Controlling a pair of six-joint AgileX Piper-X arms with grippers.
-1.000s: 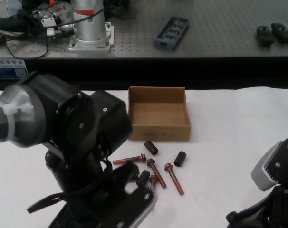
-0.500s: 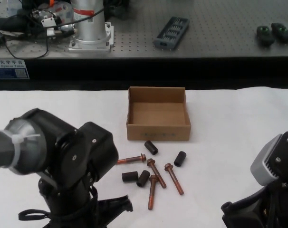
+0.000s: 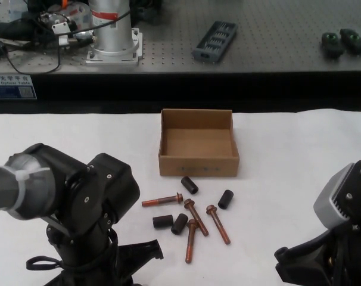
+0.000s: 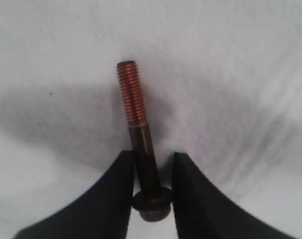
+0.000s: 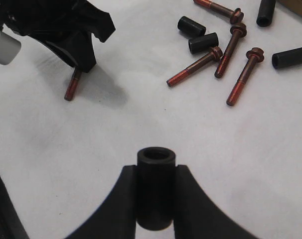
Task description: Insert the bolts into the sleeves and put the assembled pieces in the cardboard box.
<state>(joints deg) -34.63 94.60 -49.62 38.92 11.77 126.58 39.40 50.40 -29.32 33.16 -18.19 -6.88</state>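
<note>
Hidden: lower end of black cylindrical sleeve (image 5: 156,191), sunk between the right gripper (image 5: 156,170) fingers pinching it.
Left gripper (image 4: 152,158): fingers pinch copper-coloured threaded bolt (image 4: 137,107) near its head, over white worktop (image 4: 230,74).

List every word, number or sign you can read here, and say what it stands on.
Blue-and-white label, far left: print too blurred to read.
Box, front wall: small dark marks, too small to read.
No text here is legible.

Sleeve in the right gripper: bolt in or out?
Out. The sleeve shows an open, empty bore in the right gripper; the left gripper holds a bolt apart.
</note>
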